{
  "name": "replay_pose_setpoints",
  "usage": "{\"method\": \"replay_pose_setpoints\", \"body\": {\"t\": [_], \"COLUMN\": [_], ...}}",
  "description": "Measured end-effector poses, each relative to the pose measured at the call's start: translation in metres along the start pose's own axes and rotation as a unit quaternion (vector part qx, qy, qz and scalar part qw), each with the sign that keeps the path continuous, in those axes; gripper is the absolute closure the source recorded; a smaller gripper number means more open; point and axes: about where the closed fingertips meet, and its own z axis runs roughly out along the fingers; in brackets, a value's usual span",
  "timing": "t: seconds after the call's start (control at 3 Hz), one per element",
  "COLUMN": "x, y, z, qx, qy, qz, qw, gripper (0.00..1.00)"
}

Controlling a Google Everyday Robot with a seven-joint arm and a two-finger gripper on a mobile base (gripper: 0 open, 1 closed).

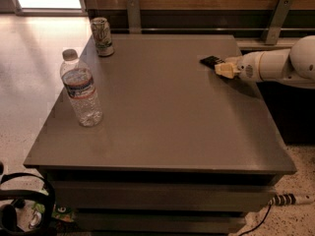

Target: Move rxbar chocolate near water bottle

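Observation:
The rxbar chocolate [210, 60] is a small black bar at the far right of the grey table [162, 112]. My gripper [224, 69] reaches in from the right on a white arm, and its cream tip is at the bar's right end, touching or overlapping it. The bar's right part is hidden behind the gripper. The water bottle [81, 91] is clear with a grey-white cap and stands upright near the table's left edge, far from the bar.
A pale soda can [102, 37] stands at the table's back left corner. Metal brackets and a wooden wall run behind the table. A drawer front lies below the table's front edge. A black basket with a handle stands on the floor at lower left.

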Motion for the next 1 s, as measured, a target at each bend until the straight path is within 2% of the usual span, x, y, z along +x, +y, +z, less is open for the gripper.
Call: {"method": "replay_pose_setpoints", "body": {"t": [1.0], "x": [-0.0001], "y": [0.0001], "z": [0.0002], "qx": [0.000], "qy": [0.000], "qz": [0.000], "qw": [1.0000], "gripper": [1.00]}}
